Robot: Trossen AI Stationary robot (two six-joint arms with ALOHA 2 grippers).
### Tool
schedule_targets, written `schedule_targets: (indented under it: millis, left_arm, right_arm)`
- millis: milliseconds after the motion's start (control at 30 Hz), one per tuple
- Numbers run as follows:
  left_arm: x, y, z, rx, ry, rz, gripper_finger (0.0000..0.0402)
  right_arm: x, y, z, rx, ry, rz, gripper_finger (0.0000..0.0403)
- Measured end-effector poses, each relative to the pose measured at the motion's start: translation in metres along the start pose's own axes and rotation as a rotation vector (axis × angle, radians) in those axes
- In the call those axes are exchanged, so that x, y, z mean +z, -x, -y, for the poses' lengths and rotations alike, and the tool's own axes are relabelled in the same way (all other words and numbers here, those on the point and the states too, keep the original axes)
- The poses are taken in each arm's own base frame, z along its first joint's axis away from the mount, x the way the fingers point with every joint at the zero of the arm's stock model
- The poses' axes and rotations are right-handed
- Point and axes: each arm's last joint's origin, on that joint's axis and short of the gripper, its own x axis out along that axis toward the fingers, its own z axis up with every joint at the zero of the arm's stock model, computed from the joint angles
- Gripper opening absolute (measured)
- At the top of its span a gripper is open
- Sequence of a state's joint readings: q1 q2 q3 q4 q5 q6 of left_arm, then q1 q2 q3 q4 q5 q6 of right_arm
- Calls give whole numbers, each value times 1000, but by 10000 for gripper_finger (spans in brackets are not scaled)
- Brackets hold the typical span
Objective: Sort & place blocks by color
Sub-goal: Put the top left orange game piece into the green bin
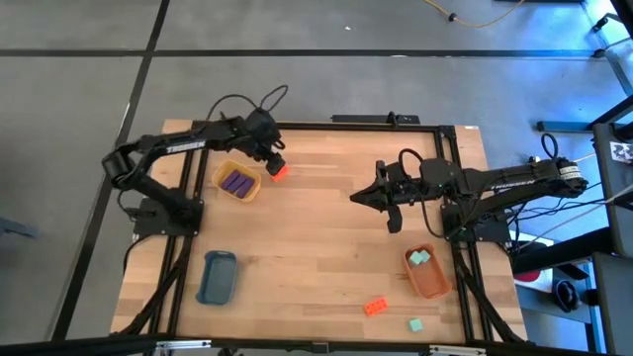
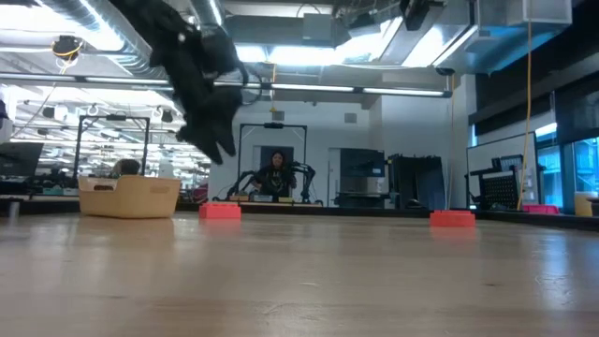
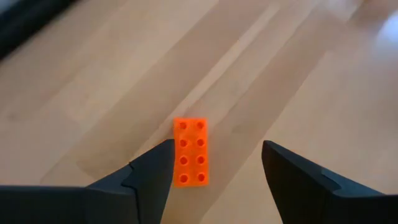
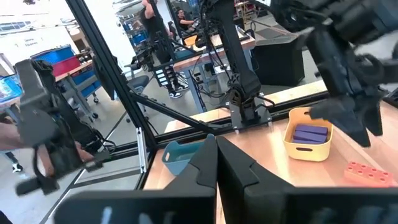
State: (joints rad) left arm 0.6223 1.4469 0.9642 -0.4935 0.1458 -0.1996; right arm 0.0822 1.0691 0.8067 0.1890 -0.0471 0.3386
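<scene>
- One orange-red studded block (image 3: 190, 152) lies flat on the bench (image 1: 326, 218) directly beneath your left tool (image 3: 214, 165), its fingers (image 3: 152, 171) spread apart with nothing between them; the block sits closer to one finger than to the other.
- Shift the left tool sideways until the block is midway between the fingers, then descend; from the wrist view the block's long side runs along the fingers, so the grip would fall across its narrow width.
- Close only once the fingertips reach down beside the block's flanks; pinching at the stud tops would likely let it squirt out.
- Just beside the left tool is the yellow tray (image 1: 237, 183) holding purple blocks (image 1: 236, 182); judging by colour, this block does not belong there, so lift it clear of that rim before travelling.
- Several other pieces are well apart from the left tool: the orange tray (image 1: 428, 274) with mint-teal blocks (image 1: 420, 258), a second orange-red block (image 1: 375, 307) and a loose mint-teal block (image 1: 416, 324) on the bare wood, and the blue tray (image 1: 218, 277), which looks unfilled and is probably the destination.
- Your right tool (image 1: 358, 197) waits above mid-bench, fingers pressed together and carrying nothing; keep your carry path away from it.
</scene>
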Motion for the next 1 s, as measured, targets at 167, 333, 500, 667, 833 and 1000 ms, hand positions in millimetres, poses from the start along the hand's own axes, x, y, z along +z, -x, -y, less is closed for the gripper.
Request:
schedule_targets:
  millis: [167, 333, 500, 667, 833, 1000]
  left_arm:
    - [-6, -32, -7, 40, -5, -104, 260]
    - [-9, -57, -9, 63, -5, -144, 266]
    - [-12, -68, -5, 44, -1, -156, 267]
    - [-15, -77, -1, 71, -19, -172, 267]
    - [-22, -91, -1, 112, -32, -219, 267]
    - [-26, -96, 5, 138, -56, -232, 266]
  right_arm:
    - [0, 0, 0, 0, -20, 0, 0]
    - [0, 0, 0, 0, -24, 0, 0]
    - [0, 0, 0, 0, -27, 0, 0]
    - [0, 0, 0, -1, -26, 0, 0]
    - [0, 0, 0, -1, -27, 0, 0]
    - [0, 0, 0, -1, -27, 0, 0]
